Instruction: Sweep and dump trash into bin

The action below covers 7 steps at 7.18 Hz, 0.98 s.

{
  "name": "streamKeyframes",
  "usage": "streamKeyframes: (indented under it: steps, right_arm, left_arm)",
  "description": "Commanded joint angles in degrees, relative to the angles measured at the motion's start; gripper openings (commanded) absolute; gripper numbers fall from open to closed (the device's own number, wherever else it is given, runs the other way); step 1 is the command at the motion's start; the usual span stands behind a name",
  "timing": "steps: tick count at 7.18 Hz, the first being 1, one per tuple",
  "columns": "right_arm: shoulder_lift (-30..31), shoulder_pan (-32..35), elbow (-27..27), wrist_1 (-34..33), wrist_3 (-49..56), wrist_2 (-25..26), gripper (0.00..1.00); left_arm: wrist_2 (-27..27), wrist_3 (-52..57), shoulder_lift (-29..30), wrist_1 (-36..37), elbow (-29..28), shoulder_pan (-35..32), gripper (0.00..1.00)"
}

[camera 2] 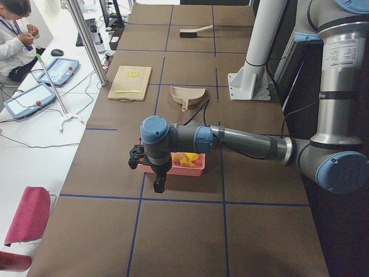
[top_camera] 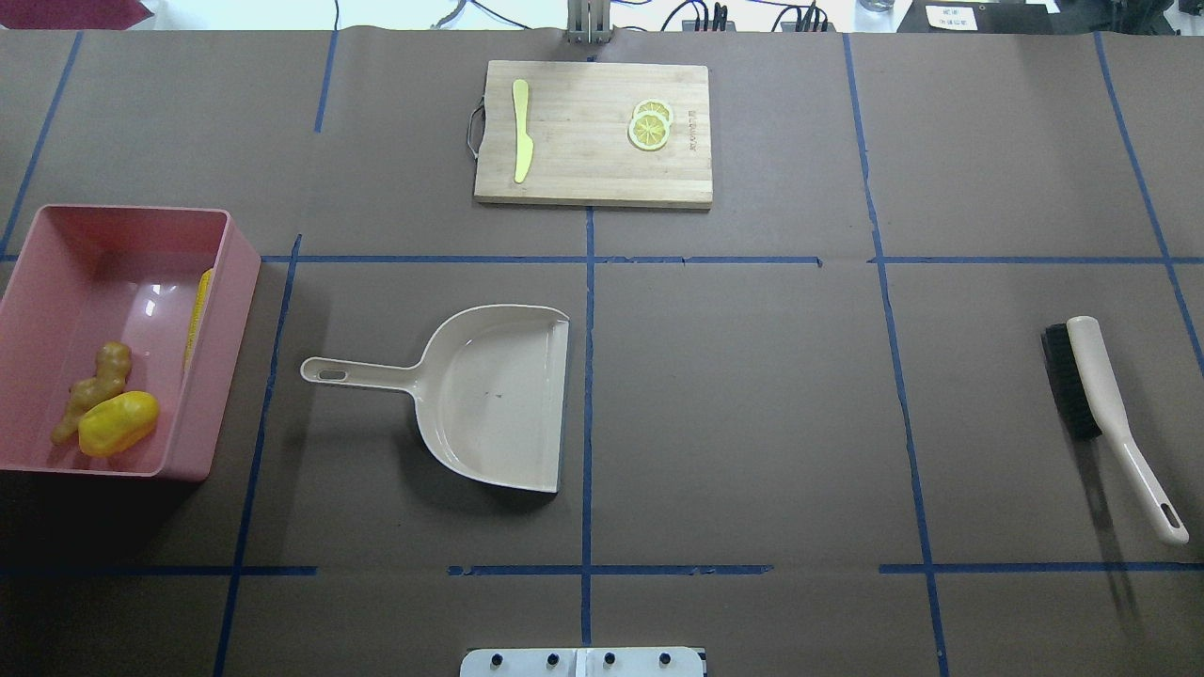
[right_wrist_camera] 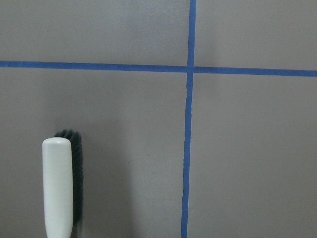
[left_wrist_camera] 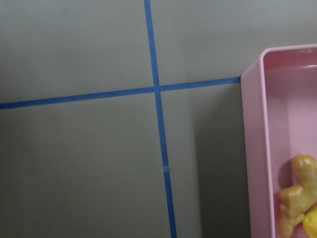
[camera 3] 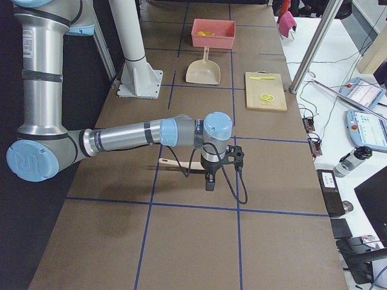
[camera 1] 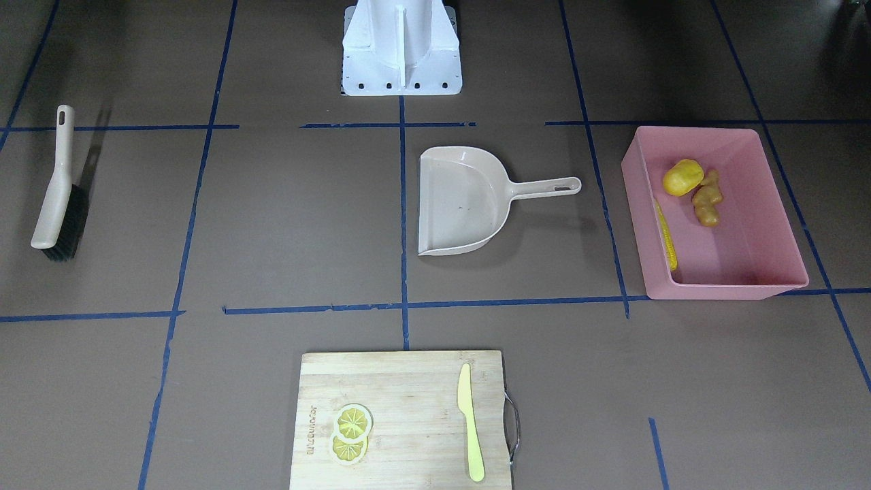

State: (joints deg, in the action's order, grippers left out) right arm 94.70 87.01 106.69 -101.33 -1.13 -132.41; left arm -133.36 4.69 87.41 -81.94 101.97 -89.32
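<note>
1. Left gripper [camera 2: 158, 186]: points down over the table [top_camera: 752, 423]. It shows only in a side view, so I cannot tell whether its jaws are apart or together.
2. Bin [top_camera: 240, 282]: just beside those jaws. Inside it, the corn cob [top_camera: 198, 315] lies along one wall and the potato [top_camera: 118, 423] rests against the ginger root [top_camera: 94, 387].
3. Right gripper [camera 3: 209, 183]: jaw state likewise cannot be told. The brush [top_camera: 1101, 395] lies just beside it, apparently not held.
4. Dustpan [top_camera: 489, 395]: between the two grippers, well apart from both.

Glossy pink plastic bin [top_camera: 224, 357], smooth beige plastic dustpan [top_camera: 489, 404], wooden cutting board [top_camera: 583, 160], matt brown, seemingly paper table cover [top_camera: 752, 423]
</note>
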Motion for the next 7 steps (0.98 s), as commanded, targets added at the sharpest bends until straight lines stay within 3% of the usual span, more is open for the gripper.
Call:
streamKeyframes:
  steps: [1,7]
  right_arm:
    - [-0.04,-0.52,-0.33,0.00,0.25,0.13,1.00]
    - [-0.30,-1.49,-0.95,0.17,0.08,-0.14,1.00]
  left_arm:
    - [0.47,0.23,-1.27,0.03,0.50,0.02,1.00]
    - [-0.05,0.49,-1.28,-0.06,-0.55,0.11,1.00]
